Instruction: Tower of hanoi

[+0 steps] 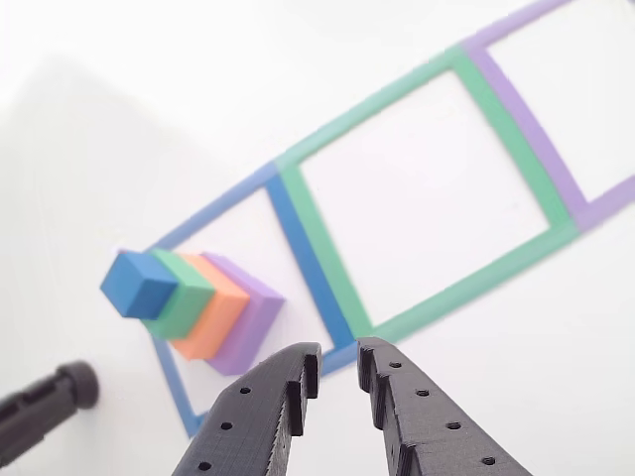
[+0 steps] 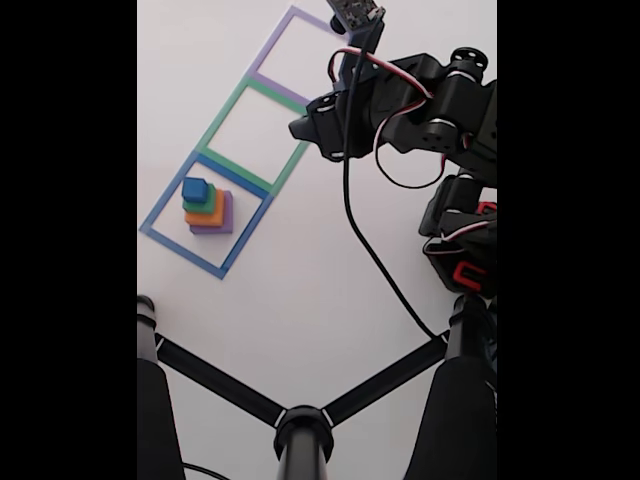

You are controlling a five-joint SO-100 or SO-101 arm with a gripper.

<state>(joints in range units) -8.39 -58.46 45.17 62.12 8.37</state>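
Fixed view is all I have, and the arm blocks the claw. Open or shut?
Observer: Open. In the other view the claw shows a clear gap between its jaws, with nothing held.
Operator: Touching the stack?
Observer: No. The purple block at the base sits left of the claw there, apart from both fingers.
Operator: Where does the gap point?
Observer: At the blue tape strip bordering the green tape square.

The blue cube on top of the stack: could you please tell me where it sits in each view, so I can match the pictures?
Other view: the blue cube is at middle left, the leftmost block of the stack.
Fixed view: it is at left of centre, topping the stack.
Shared landmark: the blue tape square that surrounds the stack.
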